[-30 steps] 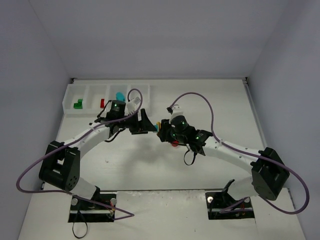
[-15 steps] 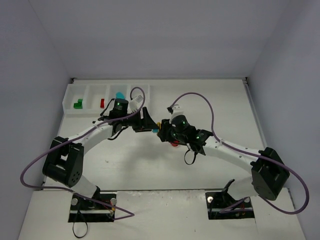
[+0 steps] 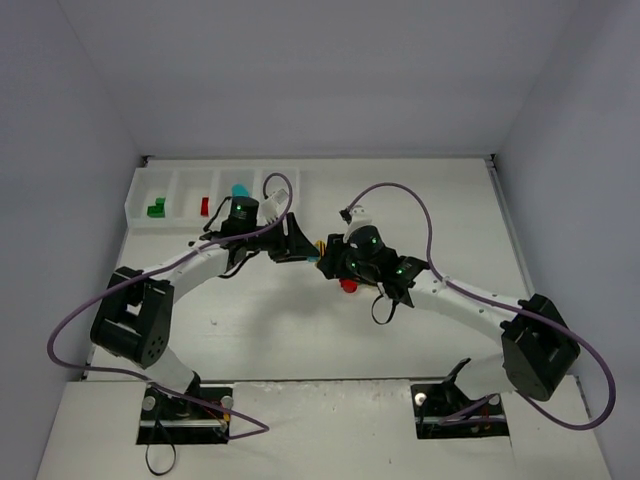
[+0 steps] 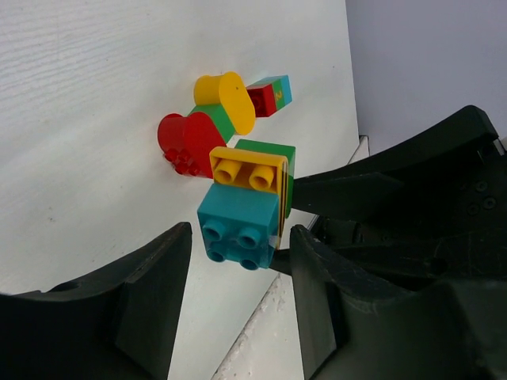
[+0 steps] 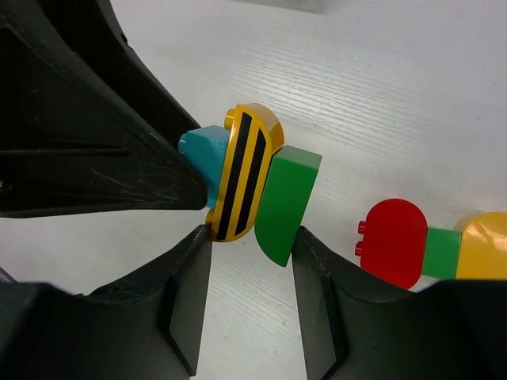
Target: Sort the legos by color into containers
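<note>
My right gripper (image 5: 252,245) is shut on a lego stack held above the table. Its fingers pinch the yellow black-striped brick (image 5: 247,170) and the green brick (image 5: 289,202). A cyan brick (image 4: 238,226) forms the stack's other end and sits between the fingers of my left gripper (image 4: 240,245). That gripper is open, with a gap on one side of the brick. The two grippers meet at mid-table (image 3: 312,248). A loose red-green-yellow stack (image 5: 392,241) lies on the table beside them. The containers (image 3: 135,205) stand at the back left, holding a green lego (image 3: 156,209), a red one (image 3: 204,205) and a cyan one (image 3: 240,190).
A small red and cyan piece (image 4: 269,95) lies just past the loose stack. Purple cables (image 3: 400,190) loop over both arms. Grey walls close in the table on three sides.
My left gripper has shifted right toward the right gripper and its jaws have narrowed round the cyan brick. The right gripper has kept hold of the stack, nearly still.
</note>
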